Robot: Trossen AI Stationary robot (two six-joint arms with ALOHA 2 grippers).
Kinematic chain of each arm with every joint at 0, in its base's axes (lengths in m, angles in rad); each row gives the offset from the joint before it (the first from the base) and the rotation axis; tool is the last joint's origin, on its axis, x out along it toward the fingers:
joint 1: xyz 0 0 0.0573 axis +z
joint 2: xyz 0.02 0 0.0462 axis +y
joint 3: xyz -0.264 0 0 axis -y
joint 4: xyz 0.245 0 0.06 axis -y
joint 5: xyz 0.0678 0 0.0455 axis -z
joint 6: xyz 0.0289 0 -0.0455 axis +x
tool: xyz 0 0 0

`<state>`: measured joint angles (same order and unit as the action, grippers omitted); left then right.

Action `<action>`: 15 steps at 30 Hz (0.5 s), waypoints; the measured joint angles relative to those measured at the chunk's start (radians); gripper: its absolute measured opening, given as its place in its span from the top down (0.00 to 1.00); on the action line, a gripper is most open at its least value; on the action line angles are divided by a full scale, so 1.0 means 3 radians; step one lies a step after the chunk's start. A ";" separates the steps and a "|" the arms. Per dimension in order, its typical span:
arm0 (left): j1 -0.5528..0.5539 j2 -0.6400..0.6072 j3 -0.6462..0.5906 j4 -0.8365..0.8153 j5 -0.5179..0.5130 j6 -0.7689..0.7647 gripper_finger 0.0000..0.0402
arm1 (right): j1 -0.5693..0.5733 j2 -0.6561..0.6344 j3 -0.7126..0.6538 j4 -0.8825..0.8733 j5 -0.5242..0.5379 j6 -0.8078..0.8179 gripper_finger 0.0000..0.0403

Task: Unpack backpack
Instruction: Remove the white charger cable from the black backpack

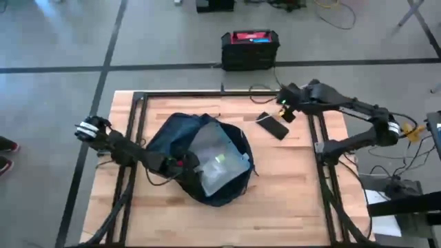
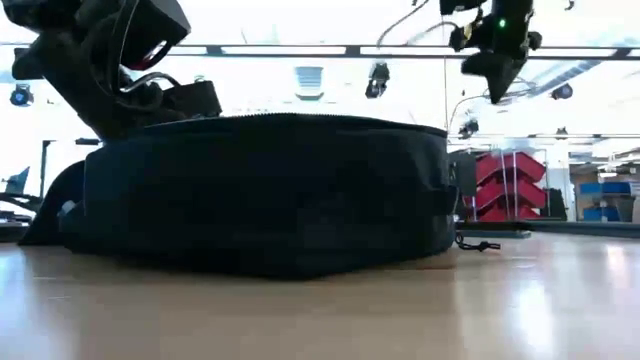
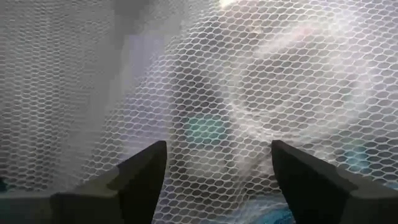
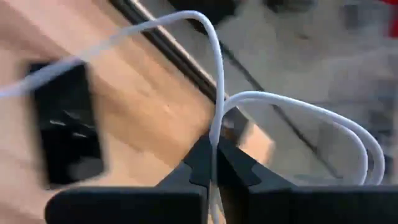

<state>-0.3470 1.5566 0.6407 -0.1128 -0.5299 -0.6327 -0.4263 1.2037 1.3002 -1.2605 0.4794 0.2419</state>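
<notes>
Left gripper (image 1: 185, 164) inside the open backpack (image 1: 200, 157), fingers spread.
The backpack lies mid-table (image 1: 289, 200); the left fingers (image 3: 134, 180) face white mesh lining (image 3: 249, 81), grasping nothing. The right gripper (image 1: 288, 110), raised near a black phone (image 1: 273, 126), pinches a white cable (image 4: 214, 93).

This is a robotics lab or workshop. A wooden bench table (image 1: 289, 200) with a dark metal frame stands on a grey concrete floor (image 1: 48, 83) marked with dark lines. Beyond the table's far edge sits a rigid black box with a red top (image 1: 250, 48), with loose cables near it. Across the table, the room shows ceiling strip lights (image 2: 300, 49) and red storage bins (image 2: 510, 185).
</notes>
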 joint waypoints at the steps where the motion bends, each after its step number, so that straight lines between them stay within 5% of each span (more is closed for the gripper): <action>1: 0.0000 0.0000 0.0000 -0.0002 -0.0009 0.0001 0.32 | -0.0001 -0.0072 -0.0005 0.0223 -0.0357 -0.0061 1.00; 5: 0.0006 0.0000 0.0000 0.0021 -0.0011 0.0002 0.32 | 0.0054 -0.0327 -0.0076 0.1406 -0.1932 -0.0350 1.00; 7: 0.0012 0.0000 0.0000 0.0038 -0.0011 0.0002 0.32 | 0.0073 -0.0398 -0.0086 0.1757 -0.2143 -0.0375 1.00; 9: 0.0013 0.0000 0.0000 0.0044 -0.0011 -0.0002 0.32 | 0.0055 -0.0456 -0.0085 0.1838 -0.1973 -0.0429 1.00; 15: 0.0013 0.0000 0.0000 0.0057 -0.0009 -0.0038 0.32 | 0.0000 -0.0686 -0.0145 0.1889 -0.0529 -0.0455 1.00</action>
<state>-0.3431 1.5566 0.6407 -0.0957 -0.5327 -0.6441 -0.4263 0.9979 1.2567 -0.6938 0.3205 0.1055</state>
